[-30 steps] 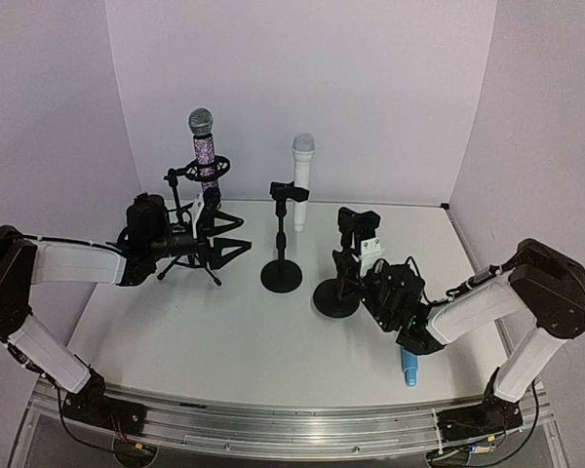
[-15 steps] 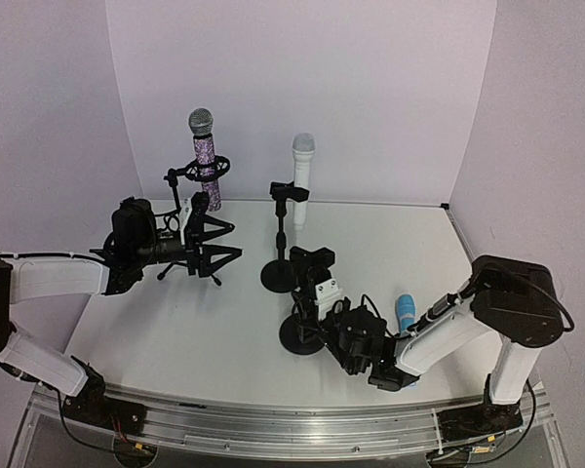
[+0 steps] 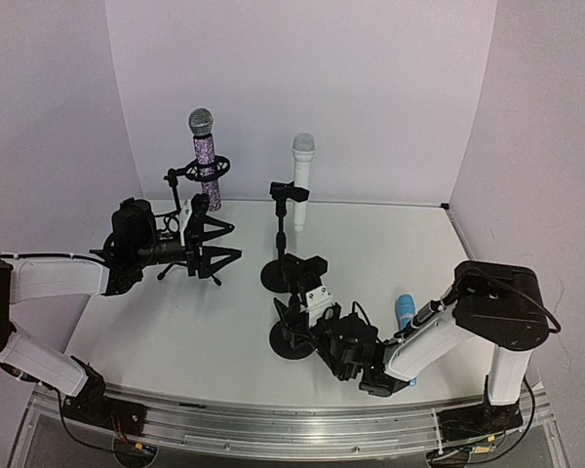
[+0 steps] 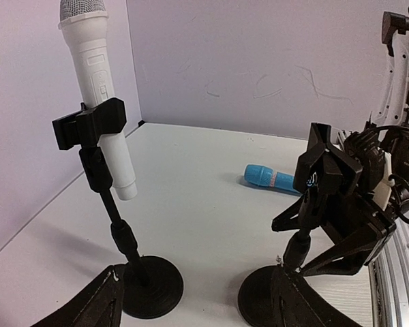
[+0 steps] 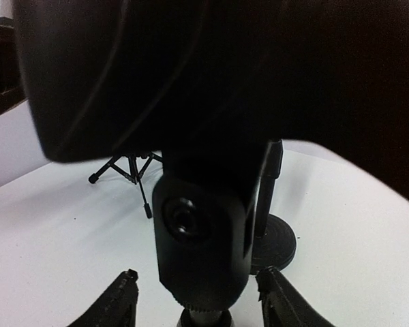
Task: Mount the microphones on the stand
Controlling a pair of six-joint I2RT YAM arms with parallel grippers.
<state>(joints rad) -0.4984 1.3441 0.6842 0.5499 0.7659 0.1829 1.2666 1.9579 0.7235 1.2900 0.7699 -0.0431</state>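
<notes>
While the light blue microphone (image 3: 404,310) lies flat on the table (image 3: 175,331) to the right of the right gripper (image 3: 297,317), you have that arm nearer | axis: front to back | its jaws spread astride the empty stand (image 3: 294,339), pinching nothing | left gripper (image 3: 229,241) spread, empty, well apart.

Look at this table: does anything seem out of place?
The light blue microphone lies flat on the table, while the purple microphone and white microphone sit clipped in stands. The third stand holds nothing.
</notes>
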